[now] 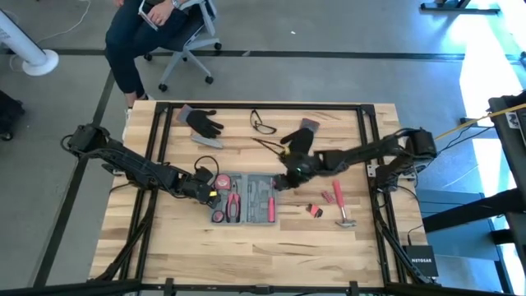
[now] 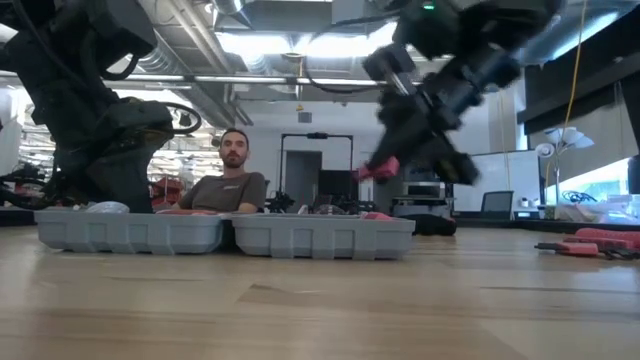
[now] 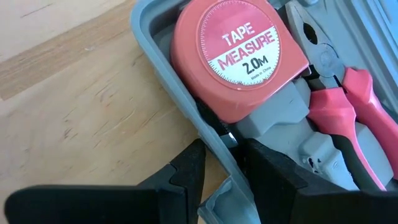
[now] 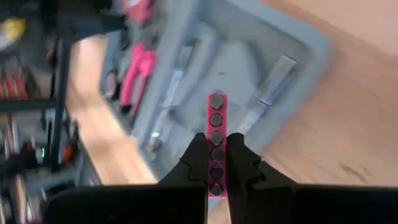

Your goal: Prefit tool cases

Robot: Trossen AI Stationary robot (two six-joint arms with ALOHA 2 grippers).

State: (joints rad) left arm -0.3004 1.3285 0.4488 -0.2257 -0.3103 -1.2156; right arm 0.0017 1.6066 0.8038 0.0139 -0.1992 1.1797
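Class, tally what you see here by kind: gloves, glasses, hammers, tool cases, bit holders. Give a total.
Black gloves: 2
Safety glasses: 1
Hammer: 1
Tool case: 1
Pink bit holders: 2
Total: 7

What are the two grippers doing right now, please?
Left gripper: part open around the wall of the tool case.
Right gripper: shut on a pink bit holder.

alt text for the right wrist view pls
The right gripper holds a pink bit holder with a row of round metal bits, above the open grey tool case on the wooden table. Pink-handled pliers lie in the case.
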